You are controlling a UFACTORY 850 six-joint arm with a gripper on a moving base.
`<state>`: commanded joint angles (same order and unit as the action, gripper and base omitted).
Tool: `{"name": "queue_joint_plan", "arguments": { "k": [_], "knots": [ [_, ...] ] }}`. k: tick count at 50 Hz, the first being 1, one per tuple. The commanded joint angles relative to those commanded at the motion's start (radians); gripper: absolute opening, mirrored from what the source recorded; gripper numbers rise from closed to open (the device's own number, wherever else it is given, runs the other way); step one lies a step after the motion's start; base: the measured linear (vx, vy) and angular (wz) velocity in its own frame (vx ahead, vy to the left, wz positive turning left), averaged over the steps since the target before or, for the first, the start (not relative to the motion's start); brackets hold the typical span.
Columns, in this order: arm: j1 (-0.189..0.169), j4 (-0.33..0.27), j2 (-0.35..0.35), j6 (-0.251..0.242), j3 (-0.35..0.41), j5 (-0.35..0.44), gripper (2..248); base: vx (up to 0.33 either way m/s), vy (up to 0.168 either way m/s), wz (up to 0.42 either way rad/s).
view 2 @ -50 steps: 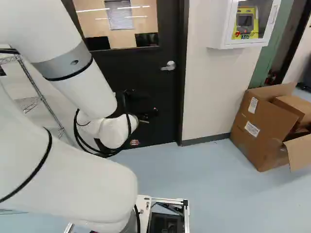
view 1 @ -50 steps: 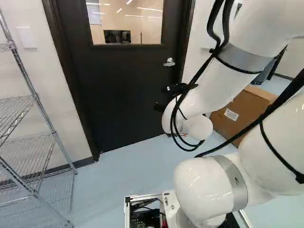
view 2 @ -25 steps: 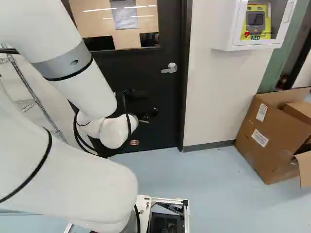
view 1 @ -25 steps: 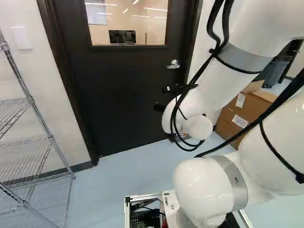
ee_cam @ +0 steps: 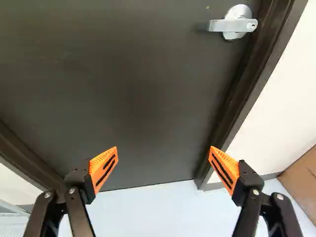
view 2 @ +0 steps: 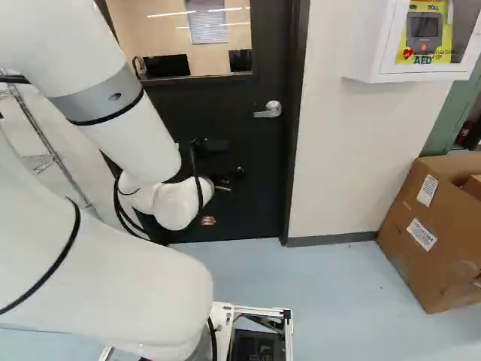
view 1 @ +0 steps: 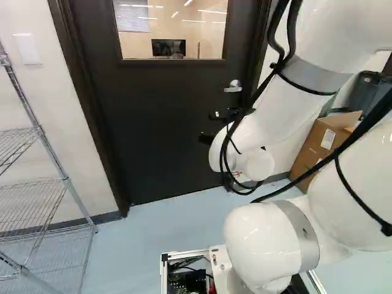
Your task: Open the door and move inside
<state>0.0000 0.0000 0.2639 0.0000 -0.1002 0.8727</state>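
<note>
The gripper (view 1: 214,127) is seen side-on in the left base view, dark against the door and lower than its handle. In the wrist view the gripper (ee_cam: 163,167) stands wide open with nothing between its orange pads. The black door (view 1: 165,122) is closed in its dark frame (ee_cam: 247,89). Its silver lever handle (ee_cam: 234,23) is ahead of the gripper, off toward the frame, untouched; the right base view also shows the handle (view 2: 269,110). A window (view 1: 171,30) fills the door's upper part.
A wire shelf (view 1: 37,190) stands at the left of the left base view. Right of the door are a wall (view 2: 361,150), a white AED cabinet (view 2: 409,68) and an open cardboard box (view 2: 436,233) on the floor.
The base has moved: door, handle and box shift rightward in the base views, and the box and AED cabinet look larger in the right one. The arm keeps its pose.
</note>
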Motion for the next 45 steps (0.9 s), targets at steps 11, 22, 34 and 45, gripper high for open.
{"name": "queue_joint_plan", "arguments": {
  "k": [11,22,34,45],
  "knots": [
    [0.000,0.000,0.000,0.000,0.000,0.000,247,0.145,-0.069,-0.003],
    [0.000,0.000,0.000,0.000,0.000,0.000,247,0.152,-0.065,-0.004],
    [0.000,0.000,0.000,0.000,0.000,0.000,247,0.126,-0.065,-0.011],
    [-0.008,0.000,-0.017,0.000,-0.015,0.000,247,0.074,-0.050,-0.018]
  ]
}}
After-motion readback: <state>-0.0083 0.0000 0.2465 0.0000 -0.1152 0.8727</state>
